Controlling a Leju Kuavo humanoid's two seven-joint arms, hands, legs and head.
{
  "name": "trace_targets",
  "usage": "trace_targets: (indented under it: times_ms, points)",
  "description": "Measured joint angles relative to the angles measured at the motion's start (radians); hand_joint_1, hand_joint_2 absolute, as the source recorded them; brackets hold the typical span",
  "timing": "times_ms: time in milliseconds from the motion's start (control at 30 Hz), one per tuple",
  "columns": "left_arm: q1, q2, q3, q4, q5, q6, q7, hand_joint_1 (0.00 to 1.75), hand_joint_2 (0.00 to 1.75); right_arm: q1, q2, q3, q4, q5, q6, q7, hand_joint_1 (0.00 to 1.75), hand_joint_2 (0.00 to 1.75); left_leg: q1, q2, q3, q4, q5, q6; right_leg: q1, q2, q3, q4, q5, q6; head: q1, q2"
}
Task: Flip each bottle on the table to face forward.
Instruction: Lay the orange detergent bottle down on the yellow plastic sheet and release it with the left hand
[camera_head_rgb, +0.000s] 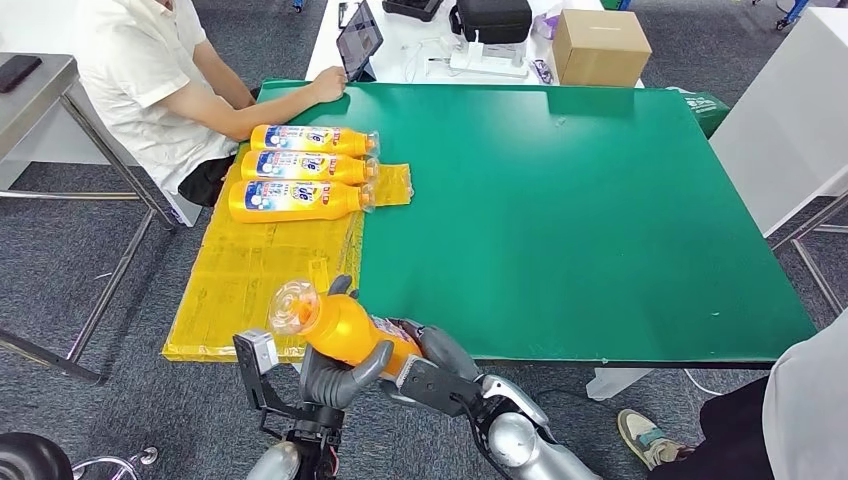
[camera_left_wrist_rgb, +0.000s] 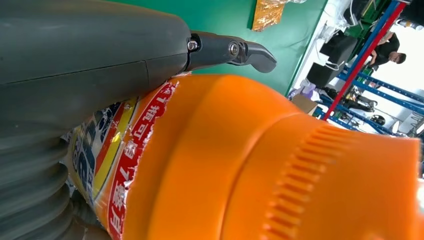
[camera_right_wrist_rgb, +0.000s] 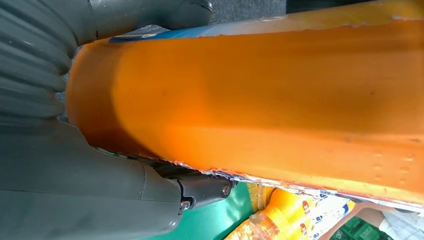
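An orange bottle with a clear cap is held off the table's near edge, cap pointing away to the left. My left hand is open below it near the neck, and my right hand holds its lower body. In the left wrist view my left hand is open beside the labelled bottle. The right wrist view has my right hand around the bottle's plain orange side. Three more bottles lie side by side on the yellow sheet, labels up, caps to the right.
The green table stretches wide to the right. A seated person rests a forearm at the far left corner. A tablet, black bag and cardboard box stand behind. Another person's leg is at the right.
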Motion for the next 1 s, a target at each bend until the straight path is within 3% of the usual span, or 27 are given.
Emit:
trace_targets:
  times_ms: [100,133,167,233,267,300,400,533,1000]
  points:
    - [-0.003,-0.003,0.000,0.008,0.000,-0.002,-0.004,0.02,1.75,0.000,0.000,0.000,0.000,-0.007,0.000,0.000,1.75,1.75,0.000,0.000,0.000,0.000,0.000,0.000,0.000,0.000,0.000,0.000,0.000,0.000,0.000,0.000]
    - [-0.005,-0.004,-0.001,0.009,-0.001,-0.005,-0.009,0.27,1.75,0.000,0.000,0.000,0.000,-0.013,0.002,-0.001,1.75,1.75,0.000,0.000,0.000,0.000,0.000,0.000,0.000,0.000,0.000,0.000,0.000,0.000,0.000,0.000]
    - [-0.007,-0.004,-0.002,0.009,-0.002,-0.009,-0.017,0.71,1.75,-0.001,0.000,0.001,0.000,-0.020,0.004,-0.003,1.39,1.75,0.000,0.000,0.000,0.000,0.000,0.000,0.000,0.000,0.000,0.000,0.000,0.000,0.000,0.000]
    - [-0.010,-0.005,-0.004,0.007,-0.008,-0.023,-0.033,1.57,1.75,-0.003,0.000,0.002,0.000,-0.036,0.010,-0.007,0.52,1.75,0.000,0.000,0.000,0.000,0.000,0.000,0.000,0.000,0.000,0.000,0.000,0.000,0.000,0.000]
    - [-0.011,-0.005,-0.005,0.004,-0.010,-0.032,-0.041,1.75,1.75,-0.004,0.000,0.003,0.000,-0.042,0.013,-0.009,0.08,1.75,0.000,0.000,0.000,0.000,0.000,0.000,0.000,0.000,0.000,0.000,0.000,0.000,0.000,0.000]
    - [-0.012,-0.005,-0.006,-0.001,-0.010,-0.043,-0.046,1.75,1.75,-0.007,-0.001,0.005,0.000,-0.046,0.015,-0.012,0.00,1.75,0.000,0.000,0.000,0.000,0.000,0.000,0.000,0.000,0.000,0.000,0.000,0.000,0.000,0.000]
    - [-0.010,-0.003,-0.004,-0.021,0.028,-0.094,-0.034,1.75,1.75,-0.013,-0.003,0.010,0.000,-0.057,0.025,-0.018,0.00,1.75,0.000,0.000,0.000,0.000,0.000,0.000,0.000,0.000,0.000,0.000,0.000,0.000,0.000,0.000]
    - [-0.002,0.005,0.001,-0.042,0.067,-0.135,-0.012,1.75,1.75,-0.011,-0.005,0.010,0.001,-0.068,0.027,-0.027,0.00,0.00,0.000,0.000,0.000,0.000,0.000,0.000,0.000,0.000,0.000,0.000,0.000,0.000,0.000,0.000]
    - [0.014,0.010,0.051,-0.066,0.107,-0.081,-0.006,1.75,1.75,0.035,0.045,-0.007,0.010,-0.055,-0.123,-0.059,0.00,0.00,0.000,0.000,0.000,0.000,0.000,0.000,0.000,0.000,0.000,0.000,0.000,0.000,0.000,0.000]
